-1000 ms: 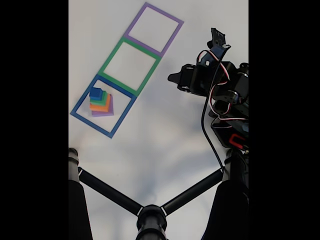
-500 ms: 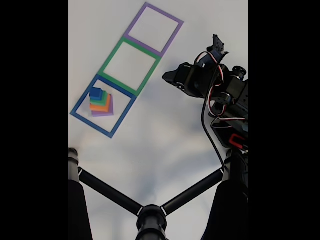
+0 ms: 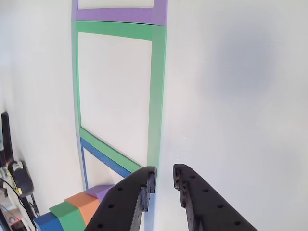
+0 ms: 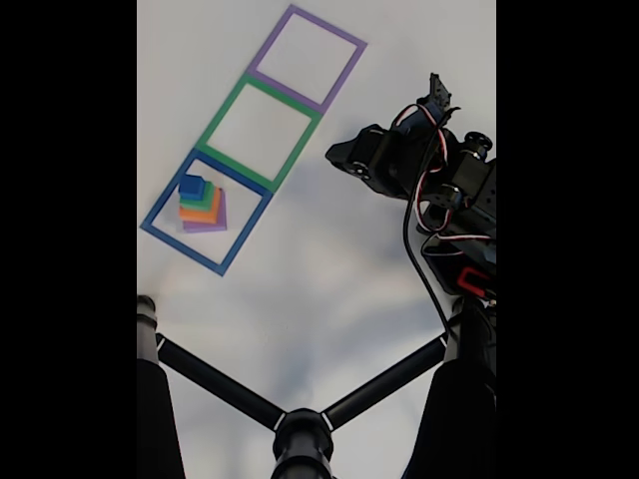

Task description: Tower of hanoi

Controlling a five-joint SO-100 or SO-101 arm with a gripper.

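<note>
Hovering black two-finger gripper (image 3: 163,179), jaws narrowly parted and empty, well apart from stepped blue-green-orange-purple block stack (image 4: 201,204); sitting untouched inside blue tape square (image 4: 160,236), awaiting first pick.

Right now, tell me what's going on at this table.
A small robot arm is set up for a Tower of Hanoi game. Three taped squares lie in a row on the white table: purple, green and blue. All the blocks sit in one stack inside the blue square, blue block on top. The gripper holds nothing, its fingers a little apart, off to the side of the stack. No block has left the stack yet.
</note>
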